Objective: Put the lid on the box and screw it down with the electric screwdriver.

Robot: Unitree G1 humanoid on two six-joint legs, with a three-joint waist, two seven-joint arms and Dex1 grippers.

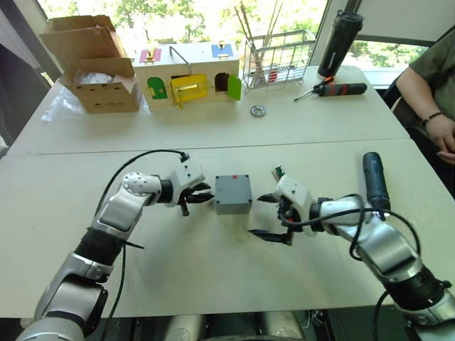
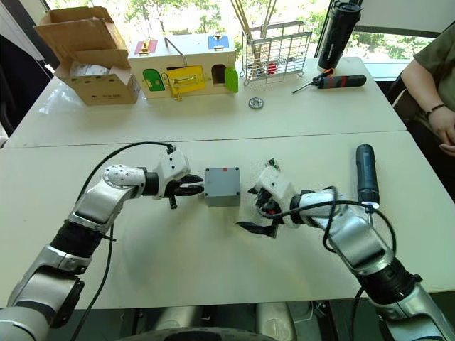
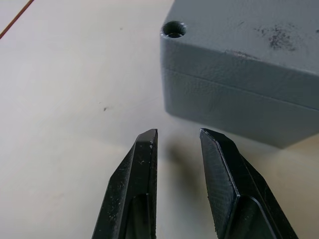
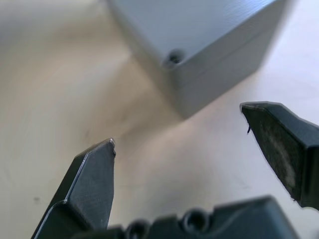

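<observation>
The grey box [image 1: 234,207] sits mid-table with the flat grey lid [image 1: 233,187] lying on top of it. The seam between lid [image 3: 239,30] and box [image 3: 239,109] shows, and so does a corner screw hole [image 3: 173,30]. Just off the box's left side is my left gripper [image 1: 210,193], its fingers a little apart and empty. My right gripper [image 1: 256,215] stands wide open to the right of the box, holding nothing. The black electric screwdriver [image 1: 375,179] lies on the table further right, beyond my right forearm.
Along the far table stand an open cardboard box [image 1: 96,64], a colourful wooden latch box [image 1: 188,74], a wire rack [image 1: 279,60] and a tall black bottle [image 1: 339,44]. A red-and-black hand screwdriver [image 1: 341,89] and a small metal disc [image 1: 258,110] lie nearby. A person's arm [image 1: 434,99] is at the right edge.
</observation>
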